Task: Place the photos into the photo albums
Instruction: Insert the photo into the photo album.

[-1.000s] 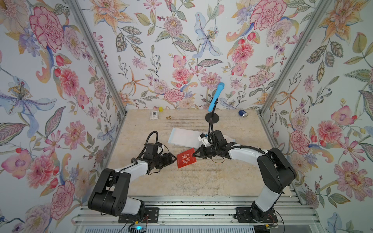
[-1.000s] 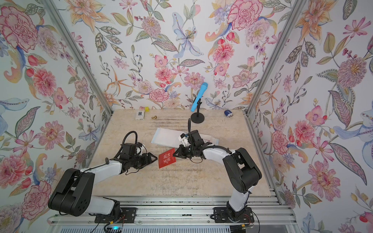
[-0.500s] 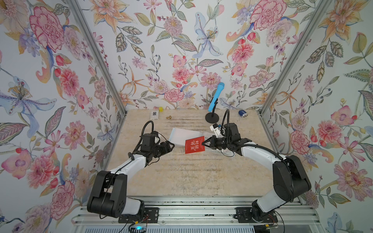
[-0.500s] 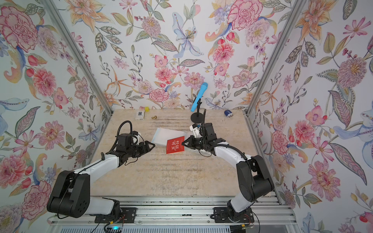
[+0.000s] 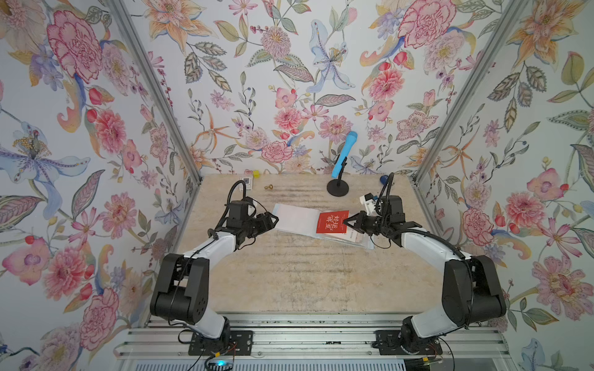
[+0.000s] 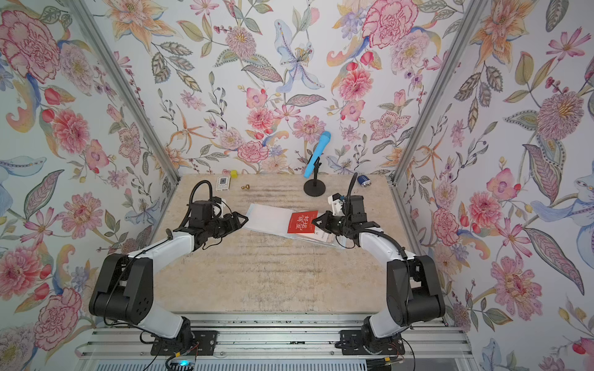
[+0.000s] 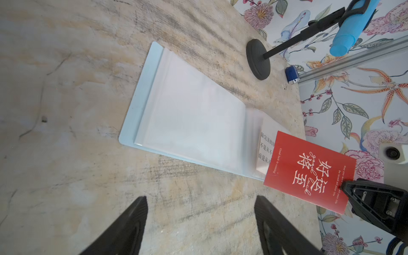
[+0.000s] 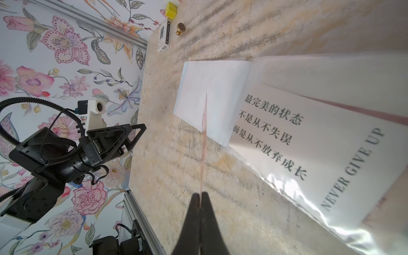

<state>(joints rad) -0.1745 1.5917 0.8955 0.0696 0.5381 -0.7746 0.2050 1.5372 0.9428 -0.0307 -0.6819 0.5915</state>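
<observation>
Table (image 5: 289, 273): mottled beige top, floral walls on three sides.

Photo album (image 5: 295, 218), biggest item, lies open and flat between the two grippers. Pale blue cover rim shows at the end nearest the left gripper (image 5: 273, 221); clear sleeve pages on top, no writing on them.

- Left gripper: jaws spread wide, nothing between them, tips just short of the album's near edge, apart from it. In the left wrist view the album (image 7: 187, 114) lies ahead of the fingers (image 7: 141, 198).
- Right gripper (image 5: 345, 221): jaws pressed together, pinching the red card (image 5: 332, 221) by one edge. The card juts out ahead of the tips, over the album's sleeve end.
- Red card (image 7: 309, 170): white lettering "好运将至" with script "good luck" across it; side line "Good luck is coming". The smaller lines I cannot read in full.
- Right wrist view: red card (image 8: 204, 143) shows edge-on, straight out from the gripper tips.
- White card (image 8: 309, 150) sits under clear plastic beside and below the red card: "最完美的状态 / 不是从不失误 / 而是从不放弃成长", and "NEVER GIVE UP".

Beyond both grippers, along the back wall:
- Blue microphone (image 5: 345, 154) on a black stand.
- Small white box (image 5: 247, 182) with a black square mark, print too small to read.
- Blue cylinder (image 5: 383, 179).
- Yellow cube (image 5: 256, 173).
- Brass knob (image 5: 269, 186).
</observation>
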